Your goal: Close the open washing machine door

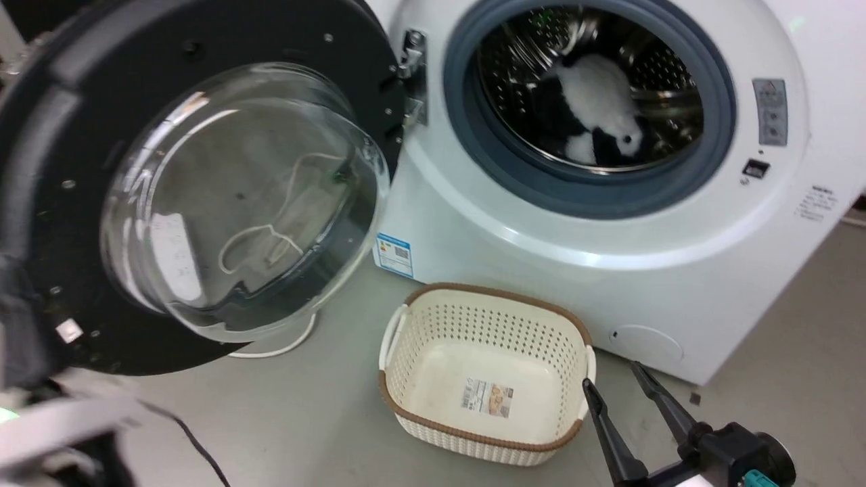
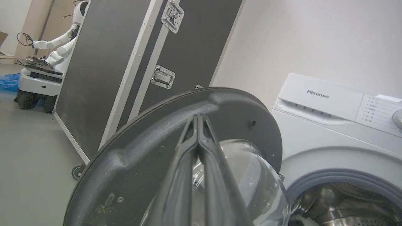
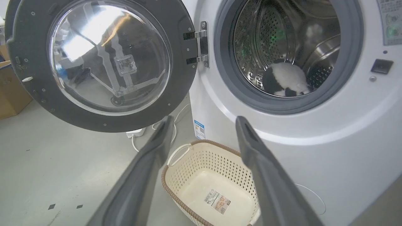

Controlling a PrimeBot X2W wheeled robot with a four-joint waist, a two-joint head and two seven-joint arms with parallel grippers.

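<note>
Washing machine door (image 1: 243, 203) stands wide open, hung on hinge (image 1: 413, 78) at washer (image 1: 541, 230) front's left, glass bowl bulging outward. L gripper (image 2: 198, 119) pressed together, tips at door's black inner rim; can't tell if touching. Black/white plush (image 1: 602, 101) in drum (image 1: 663, 74). Cream basket (image 1: 433, 325) on floor (image 1: 304, 419) just before washer. R gripper (image 1: 612, 377) spread, nothing held, by basket's right edge.
</note>
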